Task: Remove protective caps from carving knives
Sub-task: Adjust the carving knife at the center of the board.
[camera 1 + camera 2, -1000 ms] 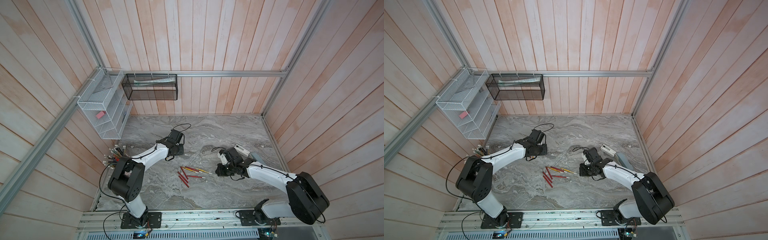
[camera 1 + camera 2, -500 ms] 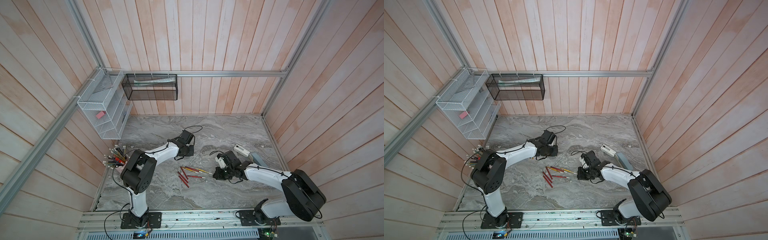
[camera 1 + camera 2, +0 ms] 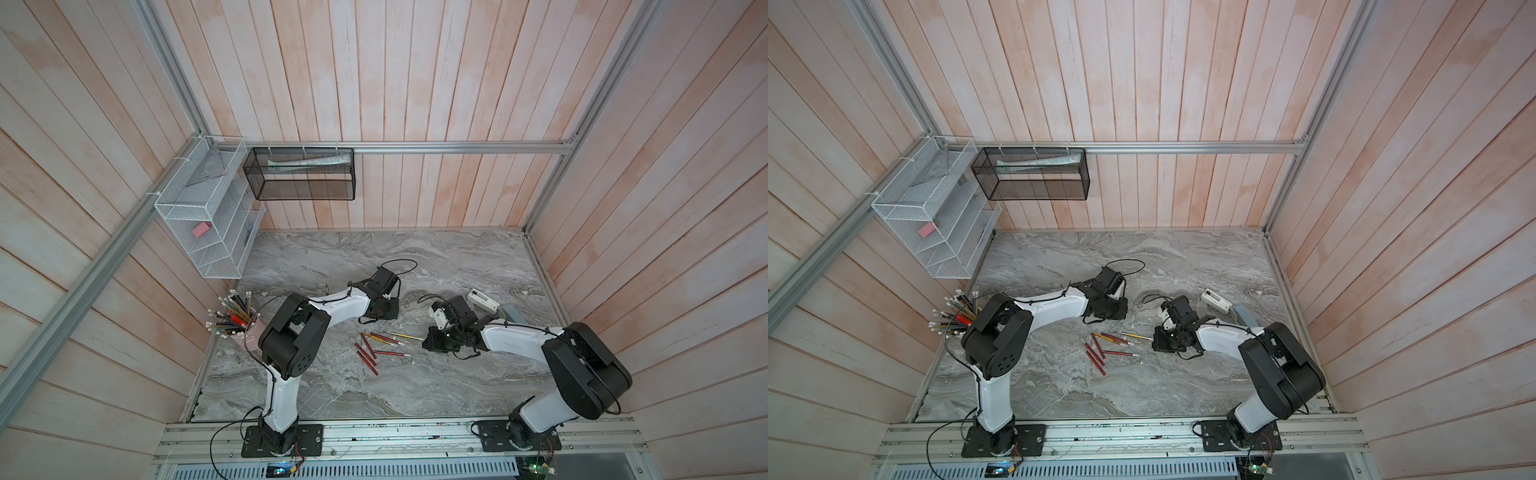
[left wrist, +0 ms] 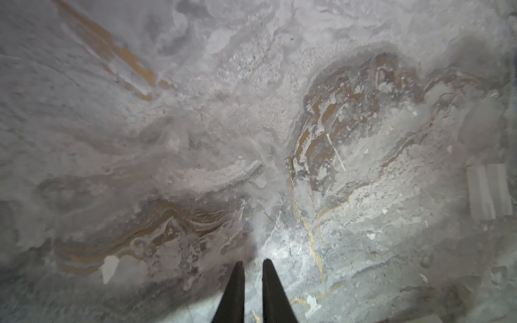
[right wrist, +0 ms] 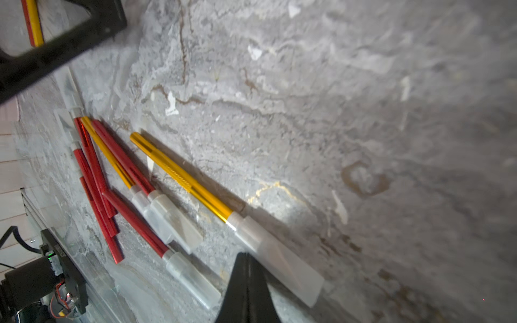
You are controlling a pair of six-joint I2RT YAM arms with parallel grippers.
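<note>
Right gripper (image 5: pixel 247 256) closed by 7 capped carving knives (image 5: pixel 181 176): 2 yellow, 5 red.

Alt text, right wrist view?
The shut right gripper sits beside the translucent protective cap on a yellow carving knife. More red and yellow knives lie in a loose pile on the grey marble table, caps on where tips show.
</note>
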